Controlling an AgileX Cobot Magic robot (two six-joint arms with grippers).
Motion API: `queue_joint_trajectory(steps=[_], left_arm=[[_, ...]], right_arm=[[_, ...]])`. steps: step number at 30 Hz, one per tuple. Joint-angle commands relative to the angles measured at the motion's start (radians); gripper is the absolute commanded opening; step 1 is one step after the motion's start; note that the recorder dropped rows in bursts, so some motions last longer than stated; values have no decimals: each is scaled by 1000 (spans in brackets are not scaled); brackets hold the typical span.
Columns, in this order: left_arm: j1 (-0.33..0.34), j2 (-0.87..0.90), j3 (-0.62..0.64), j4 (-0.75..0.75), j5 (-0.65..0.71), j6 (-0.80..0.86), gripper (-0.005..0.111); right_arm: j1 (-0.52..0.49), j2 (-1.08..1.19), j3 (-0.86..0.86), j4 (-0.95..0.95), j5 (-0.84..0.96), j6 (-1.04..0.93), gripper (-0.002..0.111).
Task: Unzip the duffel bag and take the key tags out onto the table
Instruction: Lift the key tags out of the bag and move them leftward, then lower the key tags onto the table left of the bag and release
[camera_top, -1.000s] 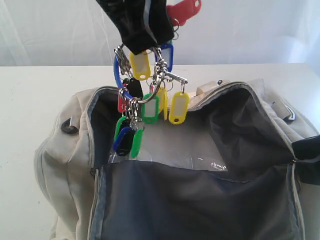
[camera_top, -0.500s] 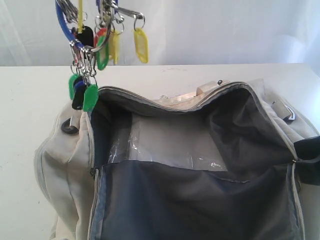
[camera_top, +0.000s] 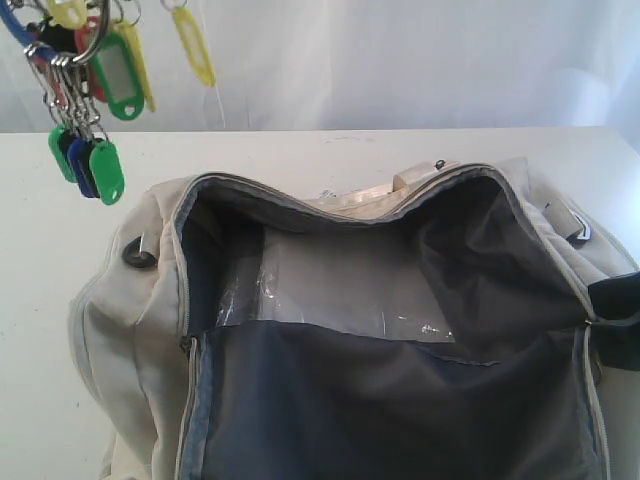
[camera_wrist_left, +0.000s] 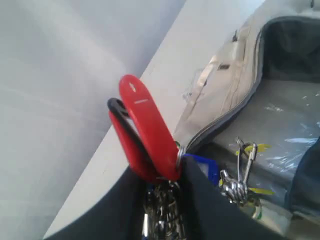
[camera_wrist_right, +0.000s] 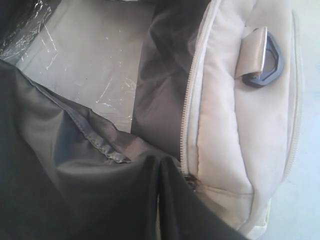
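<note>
Dangling light and floppy, the multicoloured plastic key tags (camera_top: 95, 95) suit the left gripper's (camera_wrist_left: 162, 192) pinch at their metal rings; the right gripper (camera_wrist_right: 160, 210) sits closed.

cream duffel bag (camera_top: 125, 320); key tags (camera_top: 118, 75) green, yellow, blue, red, perhaps black.

White draped curtain (camera_top: 450, 60) fills backdrop, soft vertical folds; bright, even, diffuse light throughout.
</note>
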Motion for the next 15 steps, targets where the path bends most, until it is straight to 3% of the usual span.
queue_joint_trajectory(steps=[1, 7, 15], left_arm=[[1, -56, 123, 128, 87, -65, 0], [27, -100, 305, 177, 87, -68, 0], [289, -104, 534, 82, 87, -76, 0]], right_arm=[[5, -5, 4, 0, -1, -4, 0], [5, -5, 4, 0, -1, -4, 0], [5, -5, 4, 3, -1, -4, 0]])
